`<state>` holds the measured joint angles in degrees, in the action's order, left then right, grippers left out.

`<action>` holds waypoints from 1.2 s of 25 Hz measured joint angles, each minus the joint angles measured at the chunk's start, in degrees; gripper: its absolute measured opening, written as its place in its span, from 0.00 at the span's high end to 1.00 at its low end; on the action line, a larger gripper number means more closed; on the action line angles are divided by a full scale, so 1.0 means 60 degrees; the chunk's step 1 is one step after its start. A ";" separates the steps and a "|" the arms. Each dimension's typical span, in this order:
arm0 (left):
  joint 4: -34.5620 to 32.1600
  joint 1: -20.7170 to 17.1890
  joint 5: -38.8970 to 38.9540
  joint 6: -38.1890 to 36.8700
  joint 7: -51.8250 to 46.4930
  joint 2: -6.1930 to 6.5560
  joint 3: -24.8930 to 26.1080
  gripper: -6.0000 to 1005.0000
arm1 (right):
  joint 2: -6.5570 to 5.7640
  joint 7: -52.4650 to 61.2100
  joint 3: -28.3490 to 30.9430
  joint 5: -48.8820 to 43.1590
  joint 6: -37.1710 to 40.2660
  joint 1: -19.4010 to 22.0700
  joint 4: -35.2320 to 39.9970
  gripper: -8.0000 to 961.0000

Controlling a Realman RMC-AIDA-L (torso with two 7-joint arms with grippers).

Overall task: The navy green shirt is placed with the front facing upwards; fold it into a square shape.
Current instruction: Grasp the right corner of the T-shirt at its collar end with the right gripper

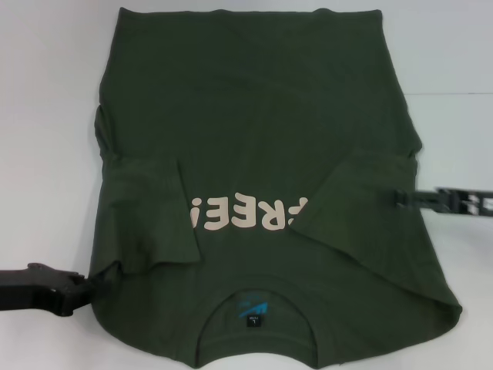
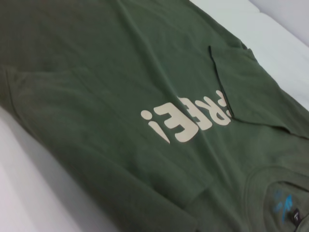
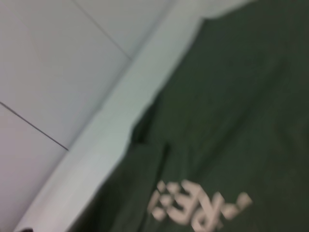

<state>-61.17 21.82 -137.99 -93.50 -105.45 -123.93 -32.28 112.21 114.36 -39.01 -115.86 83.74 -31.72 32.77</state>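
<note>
While both sleeves already lie folded in over the chest, the shirt [image 1: 262, 154] is spread flat on the white table [image 1: 46, 116], front up, collar toward the robot and hem at the far side. The left sleeve [image 1: 146, 212] ends just beside the cream lettering [image 1: 246, 213], and the right sleeve [image 1: 347, 204] covers the first letter.

The left gripper [image 1: 81, 289] is low at the shirt's near left corner, with its tip touching the shoulder edge or very close to it. Whether its fingers are apart or together cannot be told, because they look as one dark shape. The right gripper [image 1: 402, 198] is at the shirt's right edge, just beside the folded sleeve; its finger state cannot be told either.

The step in hand is probably the next fold, which brings one end of the shirt over the other to shorten it. To do it well, each gripper should take the cloth at a matching corner, and both layers should be between the fingers so the folded sleeves do not slide out. The two arms should lift low and move together, since uneven pulling would skew the edge. The moved edge should be laid parallel to the opposite one, so the result is near a square.
</note>
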 joint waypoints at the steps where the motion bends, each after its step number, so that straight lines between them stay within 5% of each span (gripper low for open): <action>1: 0.0003 0.0018 0.0032 -0.0002 -0.0024 -0.0004 0.0000 0.93 | -0.0099 0.0184 0.0017 -0.0138 0.0111 0.0113 -0.0001 0.07; 7: 0.0099 0.0086 0.0088 0.0109 -0.0117 -0.0012 -0.0004 0.93 | -0.0597 0.1005 0.0063 -0.0679 0.0658 0.0786 0.0000 0.08; 12: 0.0168 0.0152 0.0176 0.0167 -0.0119 -0.0014 -0.0031 0.93 | -0.0726 0.1249 0.0083 -0.0840 0.0986 0.1238 -0.0001 0.08; 30: 0.0190 0.0245 0.0195 0.0190 -0.0108 -0.0014 -0.0098 0.93 | -0.0671 0.1504 0.0124 -0.1612 0.1270 0.1538 -0.0094 0.09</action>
<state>-60.03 23.29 -136.82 -92.36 -106.09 -124.02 -32.87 108.18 123.38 -38.27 -125.53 91.36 -22.49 32.21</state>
